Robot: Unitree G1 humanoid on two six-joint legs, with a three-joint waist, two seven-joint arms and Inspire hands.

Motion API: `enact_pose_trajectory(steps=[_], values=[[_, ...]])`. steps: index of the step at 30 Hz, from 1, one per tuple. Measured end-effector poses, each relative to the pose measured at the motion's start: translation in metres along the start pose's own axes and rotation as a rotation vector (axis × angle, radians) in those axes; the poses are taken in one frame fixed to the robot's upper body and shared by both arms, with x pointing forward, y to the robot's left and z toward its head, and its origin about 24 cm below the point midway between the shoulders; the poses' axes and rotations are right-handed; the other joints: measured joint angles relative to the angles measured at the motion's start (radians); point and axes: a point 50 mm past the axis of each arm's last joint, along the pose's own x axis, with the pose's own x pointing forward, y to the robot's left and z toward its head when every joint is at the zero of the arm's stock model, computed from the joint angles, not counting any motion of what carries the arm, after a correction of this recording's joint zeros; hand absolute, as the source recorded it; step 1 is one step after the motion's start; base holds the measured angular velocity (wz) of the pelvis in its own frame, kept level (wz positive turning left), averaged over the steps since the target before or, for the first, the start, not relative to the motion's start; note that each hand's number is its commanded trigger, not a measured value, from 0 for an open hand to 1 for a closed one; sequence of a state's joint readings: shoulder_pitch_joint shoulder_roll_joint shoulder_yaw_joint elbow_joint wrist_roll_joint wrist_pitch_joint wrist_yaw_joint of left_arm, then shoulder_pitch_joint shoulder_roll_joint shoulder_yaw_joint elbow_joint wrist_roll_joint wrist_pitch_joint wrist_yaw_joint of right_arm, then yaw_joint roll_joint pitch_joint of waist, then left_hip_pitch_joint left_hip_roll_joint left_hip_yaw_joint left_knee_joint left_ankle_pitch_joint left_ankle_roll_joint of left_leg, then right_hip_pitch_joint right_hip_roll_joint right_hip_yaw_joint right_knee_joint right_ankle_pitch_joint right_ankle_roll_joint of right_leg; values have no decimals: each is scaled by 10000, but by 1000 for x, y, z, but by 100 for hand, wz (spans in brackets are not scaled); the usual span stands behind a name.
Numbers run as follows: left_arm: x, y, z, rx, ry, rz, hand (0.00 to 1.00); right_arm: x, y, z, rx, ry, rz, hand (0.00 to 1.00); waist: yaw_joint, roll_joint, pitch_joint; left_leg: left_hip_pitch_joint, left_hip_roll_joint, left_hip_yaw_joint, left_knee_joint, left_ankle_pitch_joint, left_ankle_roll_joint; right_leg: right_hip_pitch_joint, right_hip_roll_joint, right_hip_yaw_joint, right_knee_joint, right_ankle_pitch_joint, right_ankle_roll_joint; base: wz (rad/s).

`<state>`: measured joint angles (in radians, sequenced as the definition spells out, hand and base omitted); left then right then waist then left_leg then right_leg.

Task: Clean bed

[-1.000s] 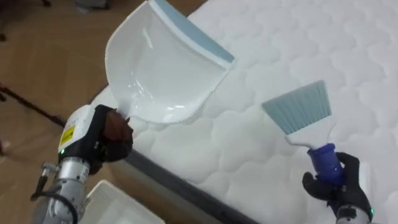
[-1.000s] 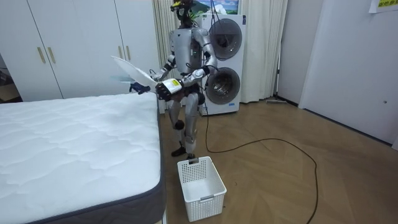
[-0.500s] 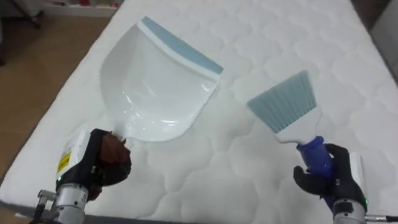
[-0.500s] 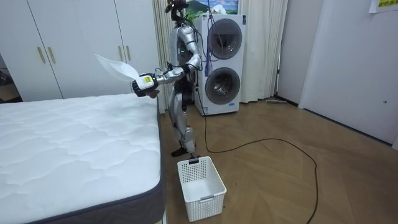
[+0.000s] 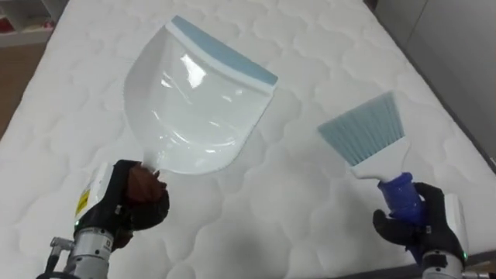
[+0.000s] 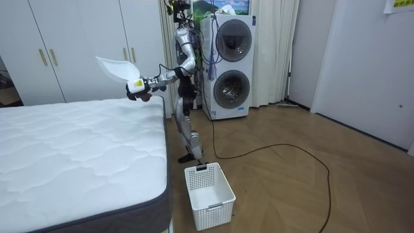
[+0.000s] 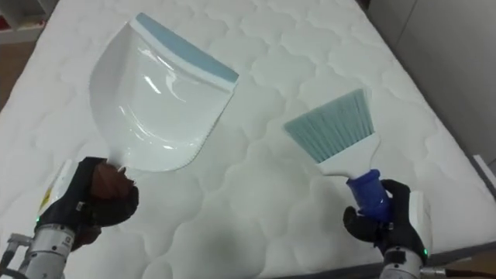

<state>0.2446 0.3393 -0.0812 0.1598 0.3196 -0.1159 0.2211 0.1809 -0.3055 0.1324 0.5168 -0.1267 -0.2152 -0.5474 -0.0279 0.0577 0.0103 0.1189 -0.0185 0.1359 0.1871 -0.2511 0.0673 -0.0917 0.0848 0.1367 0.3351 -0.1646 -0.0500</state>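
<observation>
A white dustpan (image 5: 194, 101) with a pale blue lip is held up over the bed (image 5: 310, 46), its mouth pointing away from me. My left hand (image 5: 133, 203) is shut on its handle at the lower left. At the lower right, my right hand (image 5: 415, 225) is shut on the blue handle of a hand brush (image 5: 370, 138), whose light blue bristles fan upward over the quilted white mattress. In the room view I stand at the bed's far corner, upright, with the dustpan (image 6: 113, 66) raised.
A white plastic basket (image 6: 208, 186) stands on the wooden floor beside the bed. Two stacked washing machines (image 6: 229, 58) and white wardrobes (image 6: 71, 45) line the back wall. The mattress edge (image 5: 457, 116) runs along the right of the eye views.
I have turned from the bedside floor to face the bed with my arms held out over it, so the mattress now spreads under both hands. Dustpan and brush stay gripped as before.
</observation>
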Motion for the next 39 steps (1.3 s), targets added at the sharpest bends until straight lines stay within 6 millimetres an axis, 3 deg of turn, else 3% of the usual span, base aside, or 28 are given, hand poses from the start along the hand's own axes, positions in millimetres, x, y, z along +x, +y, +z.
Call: enact_pose_trajectory(steps=[4,8,13,17,21,23,28,34,39], values=[[-2,-3,-10,-193,459,-95,0,-1,1,-2,-50,139,-47,0,4,9,36,-12,-124,3,120,-68,28,-210,-91,6,488,-290,25,0],[-6,-10,-23,-377,1121,-223,0,-3,2,-10,-287,630,10,0,107,21,13,-23,-116,4,109,-111,15,-302,11,53,513,-290,23,-4],[-14,-17,-47,-1427,2621,-81,0,-4,1,-15,-427,1021,-74,0,132,-222,-86,-17,-98,1,74,-108,8,-281,55,57,448,-295,-9,-1],[-16,-21,-52,-2150,3069,166,0,-3,-3,-18,-103,1415,-365,0,321,-415,-165,-3,-39,11,22,-107,9,-234,47,-29,249,-261,-18,0],[-28,-29,-74,-2566,4321,26,0,-4,-2,-21,296,1746,-330,0,372,-483,-134,272,89,-16,-136,-108,5,277,75,-177,-364,-67,-33,4],[-35,-33,-84,-2531,4823,-121,0,-6,-2,-29,201,2106,-205,0,433,-508,-153,342,117,-5,-221,-107,2,410,137,-205,-572,2,-23,2],[-68,-42,-115,-2513,6731,-753,0,-19,4,-54,-564,3243,955,0,527,-573,-100,289,115,-22,-243,-108,3,415,103,-277,-629,19,4,0],[-88,-52,-132,-2622,7885,-1498,0,-35,13,-77,-1370,4144,2383,0,628,-595,-99,455,148,-44,-240,-108,3,721,56,-351,-967,93,2,2],[-92,-56,-136,-2668,8229,-1758,0,-53,14,-100,-1923,5292,3275,0,638,-570,-102,452,160,-22,-247,-111,-1,793,59,-427,-1123,149,9,2]])
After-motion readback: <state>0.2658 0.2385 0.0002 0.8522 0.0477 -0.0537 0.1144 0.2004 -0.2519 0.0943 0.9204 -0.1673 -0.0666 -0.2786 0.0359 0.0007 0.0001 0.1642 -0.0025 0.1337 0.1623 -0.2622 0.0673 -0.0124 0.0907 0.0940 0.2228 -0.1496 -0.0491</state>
